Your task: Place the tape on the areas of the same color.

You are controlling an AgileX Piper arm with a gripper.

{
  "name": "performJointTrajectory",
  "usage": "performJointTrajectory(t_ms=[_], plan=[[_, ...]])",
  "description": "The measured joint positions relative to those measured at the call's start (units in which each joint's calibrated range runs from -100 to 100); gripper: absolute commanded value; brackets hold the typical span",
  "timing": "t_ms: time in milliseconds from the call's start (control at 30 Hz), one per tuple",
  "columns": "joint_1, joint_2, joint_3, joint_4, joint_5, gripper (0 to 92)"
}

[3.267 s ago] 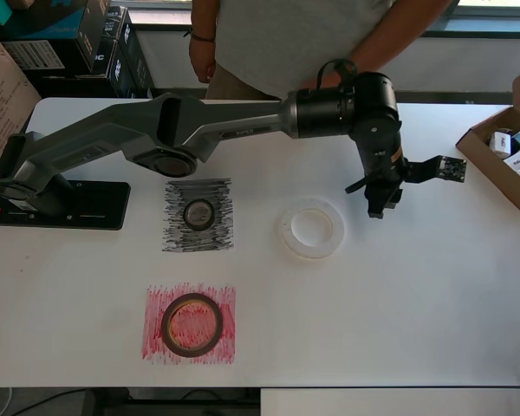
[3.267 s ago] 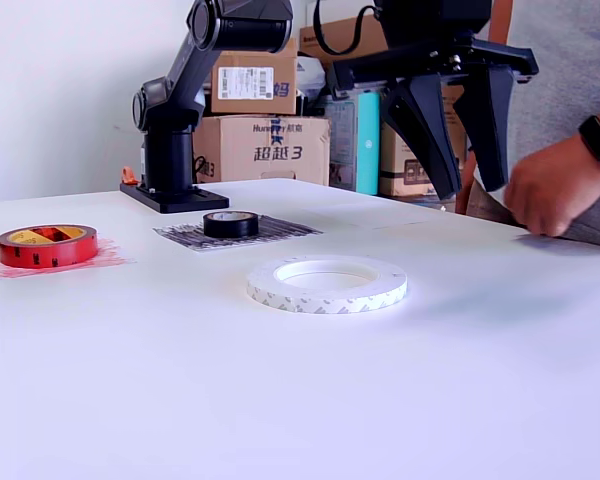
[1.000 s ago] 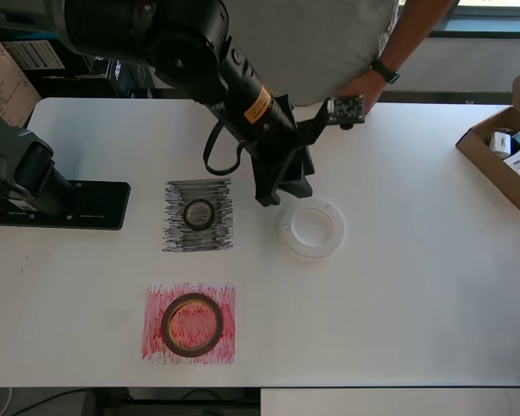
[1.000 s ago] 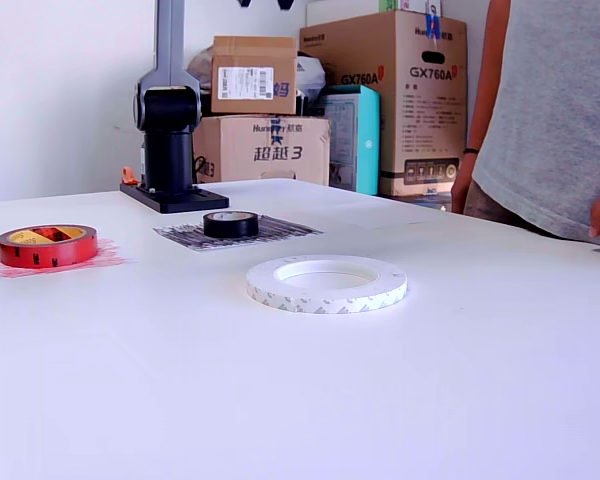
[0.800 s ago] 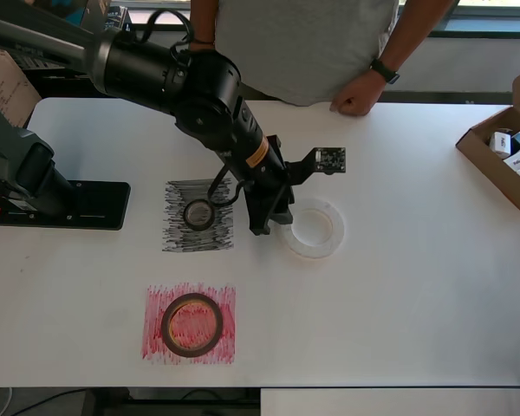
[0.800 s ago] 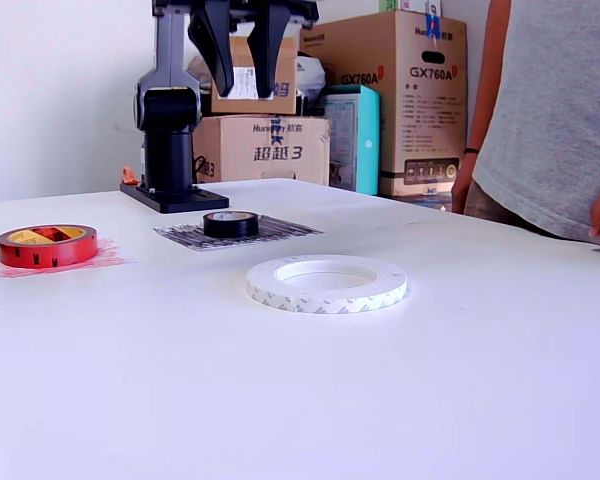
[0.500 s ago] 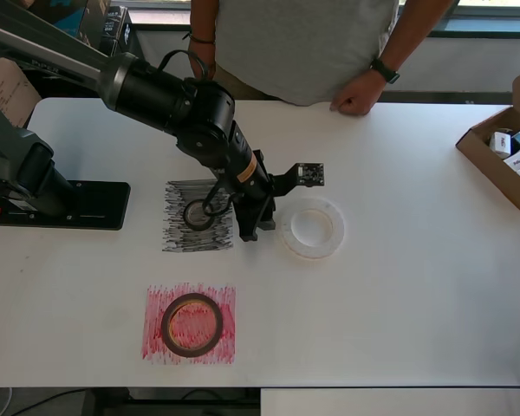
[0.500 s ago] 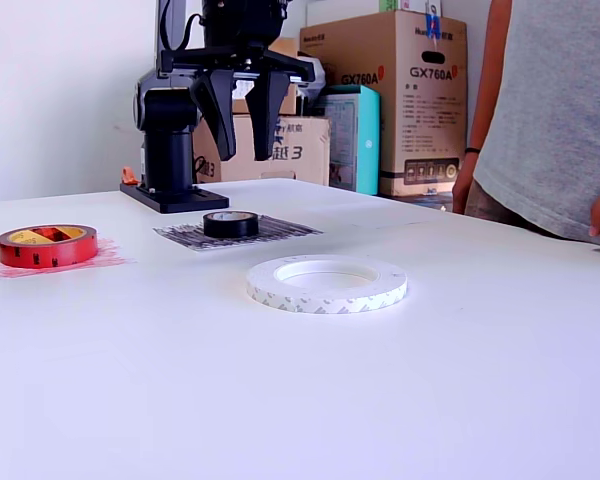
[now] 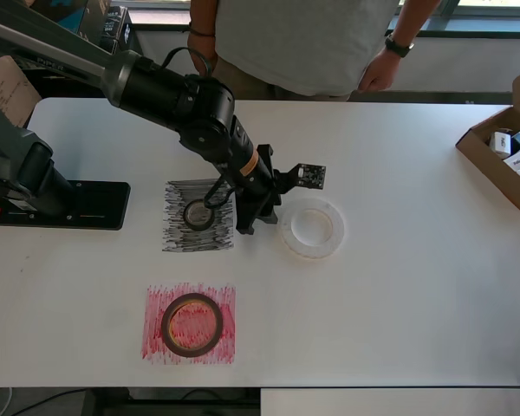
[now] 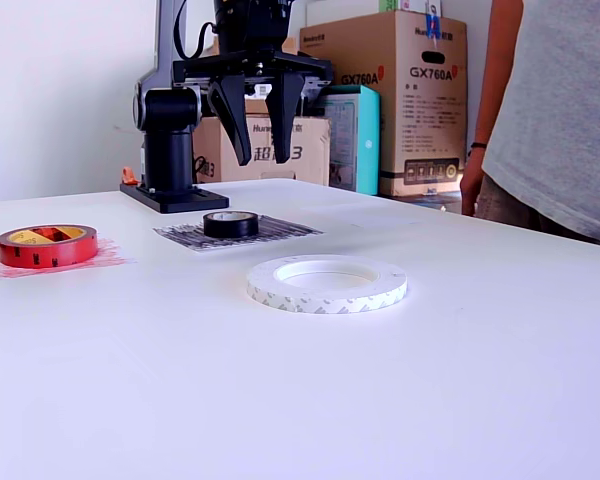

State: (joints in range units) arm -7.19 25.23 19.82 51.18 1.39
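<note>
The small black tape roll (image 9: 198, 213) lies on the black-grey scribbled patch (image 9: 178, 236); it also shows in the exterior view (image 10: 230, 223). The red-brown roll (image 9: 191, 325) lies on the red-pink patch (image 9: 154, 347), at the exterior view's left (image 10: 46, 245). The translucent-white roll (image 9: 312, 228) lies on bare white tabletop (image 10: 326, 283). My gripper (image 9: 256, 220) hangs open and empty above the table, between the black roll and the white roll; its two fingers point down and apart in the exterior view (image 10: 261, 158).
The arm's black base (image 9: 61, 204) sits at the overhead view's left. An open cardboard box (image 9: 505, 160) with small items stands at the right edge. A person (image 9: 303, 43) stands at the far side. Stacked cartons (image 10: 410, 100) stand behind the table.
The arm swung from the overhead view's right to over the black patch's right edge and came down. In the last half second the gripper barely shifted; the person's hand lifted off the table.
</note>
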Motion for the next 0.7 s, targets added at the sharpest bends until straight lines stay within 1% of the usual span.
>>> performJointTrajectory(t_ms=[200,533,700], plan=[[-1.0,3.6,-1.1,0.0,5.4,41.8],[-1.7,3.8,-2.7,0.5,15.8,41.8],[-0.8,4.1,-6.2,4.6,18.6,41.8]])
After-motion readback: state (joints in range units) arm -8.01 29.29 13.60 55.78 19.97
